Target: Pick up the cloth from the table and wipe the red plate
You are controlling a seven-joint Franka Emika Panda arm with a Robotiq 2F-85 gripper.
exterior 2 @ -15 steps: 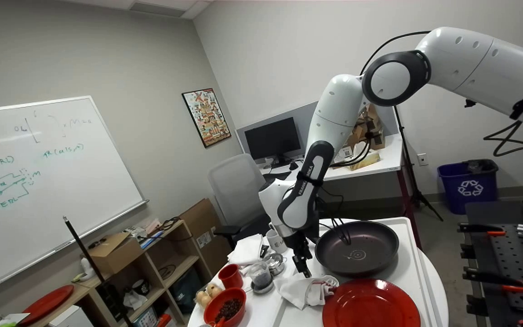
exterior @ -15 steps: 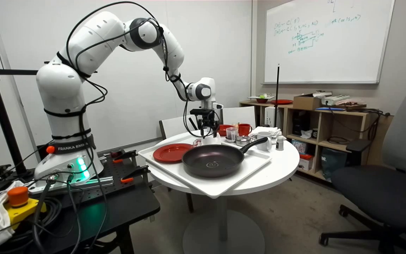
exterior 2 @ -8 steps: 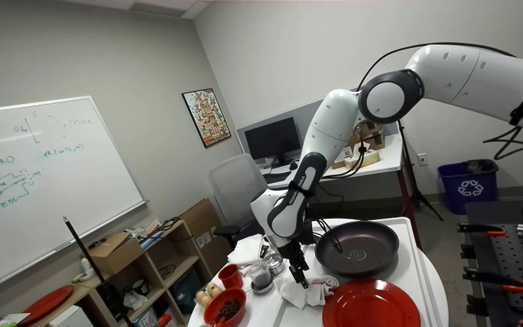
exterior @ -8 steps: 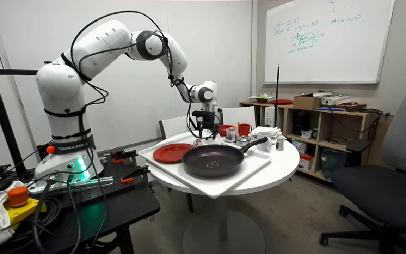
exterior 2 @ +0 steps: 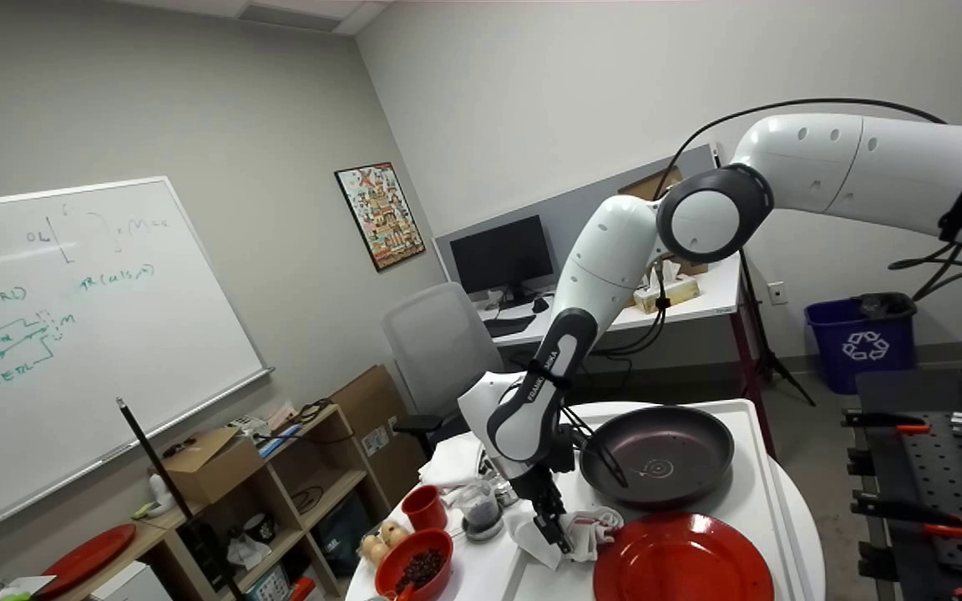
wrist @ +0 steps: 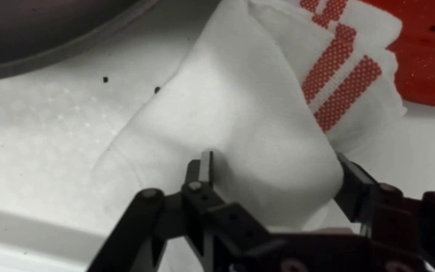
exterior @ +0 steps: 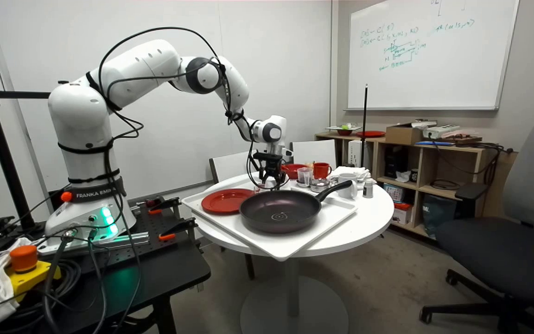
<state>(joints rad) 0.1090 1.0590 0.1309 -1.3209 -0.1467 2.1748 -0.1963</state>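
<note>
A white cloth with red stripes (wrist: 240,98) lies crumpled on the tray, against the edge of the red plate (wrist: 429,71) in the wrist view. In an exterior view the cloth (exterior 2: 591,527) lies between the red plate (exterior 2: 681,563) and small dishes. My gripper (wrist: 276,160) is open and low, one finger on each side of a white fold of the cloth; the right finger seems to touch it. In an exterior view the gripper (exterior 2: 564,544) points down onto the cloth. The round white table (exterior: 373,220) carries everything; in that view the cloth is mostly hidden.
A dark pan (exterior: 280,211) stands beside the plate on a white tray (exterior: 290,246), close to the cloth. A red bowl (exterior 2: 417,563), a red cup (exterior 2: 424,507), a clear cup (exterior 2: 478,505) and a white mug (exterior: 348,185) stand behind.
My arm and gripper have moved down, from above the cloth to down around a fold of it. The cloth, plate and pan have not visibly moved.
</note>
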